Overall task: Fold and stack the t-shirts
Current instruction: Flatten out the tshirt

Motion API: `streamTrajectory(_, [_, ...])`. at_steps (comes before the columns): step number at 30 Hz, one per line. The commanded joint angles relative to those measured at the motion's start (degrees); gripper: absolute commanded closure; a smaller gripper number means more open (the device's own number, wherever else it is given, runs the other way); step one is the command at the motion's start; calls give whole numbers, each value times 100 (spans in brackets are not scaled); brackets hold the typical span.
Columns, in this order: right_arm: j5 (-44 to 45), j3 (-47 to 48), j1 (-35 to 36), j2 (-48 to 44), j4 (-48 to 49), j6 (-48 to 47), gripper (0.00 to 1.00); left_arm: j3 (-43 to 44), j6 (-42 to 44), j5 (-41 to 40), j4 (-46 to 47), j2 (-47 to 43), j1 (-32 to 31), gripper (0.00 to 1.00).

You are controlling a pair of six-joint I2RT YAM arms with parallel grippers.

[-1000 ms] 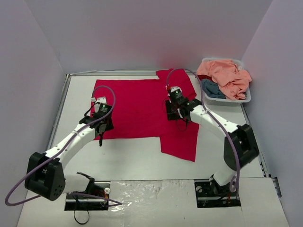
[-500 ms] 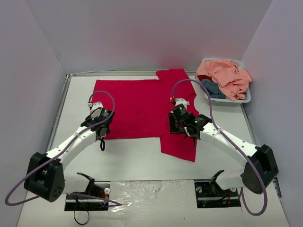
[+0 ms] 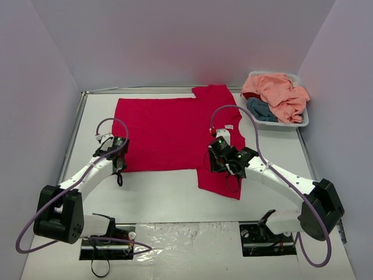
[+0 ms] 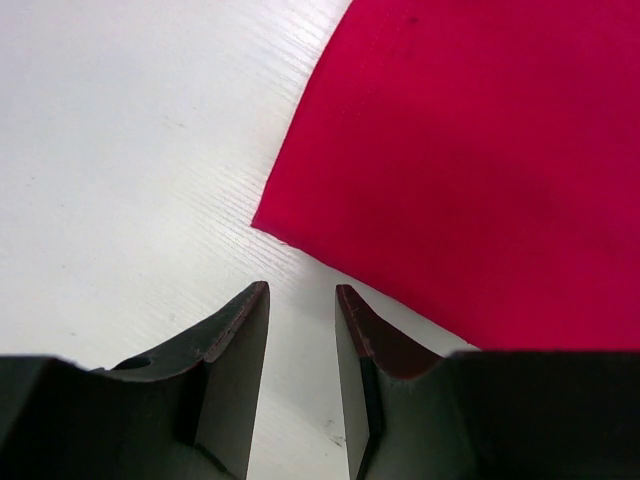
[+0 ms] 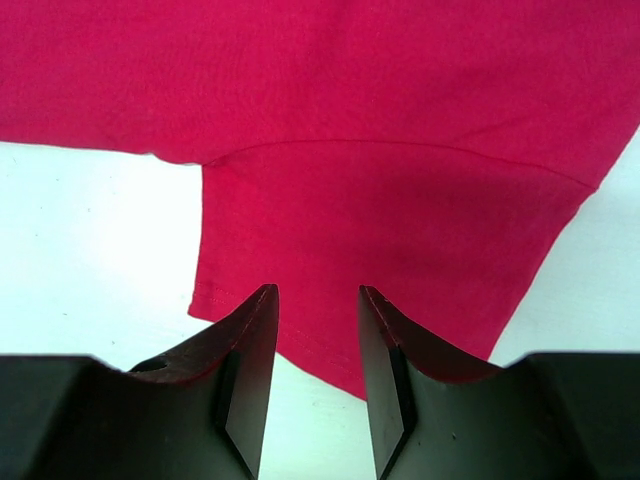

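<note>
The left gripper (image 4: 300, 292) hangs with its jaws parted and empty over the bare table (image 3: 163, 192), just short of the near hem corner of the crimson t-shirt (image 3: 169, 131). The right gripper (image 5: 318, 292) is likewise released, holding nothing, poised above that shirt's near sleeve. The shirt lies spread flat mid-table, unfolded. A peach-pink t-shirt (image 3: 280, 93) and a teal-blue t-shirt (image 3: 260, 111) sit heaped in the white basket (image 3: 304, 121) at far right. Folding looks barely begun, and no stack exists yet.
</note>
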Motion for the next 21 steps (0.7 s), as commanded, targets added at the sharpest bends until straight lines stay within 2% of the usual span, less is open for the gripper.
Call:
streamTrajectory(1, [263,-32,54,-119,-132,59,66,8,-148,172,57,-39,68,68])
streamTrajectory(10, [193,-49,80,-32,-106,-11,66,61,-77,76,-127,-21,86,68])
streamTrajectory(21, [70,-49,151,-49,-80,-64,65,280,-253,-231,-866,5,60,68])
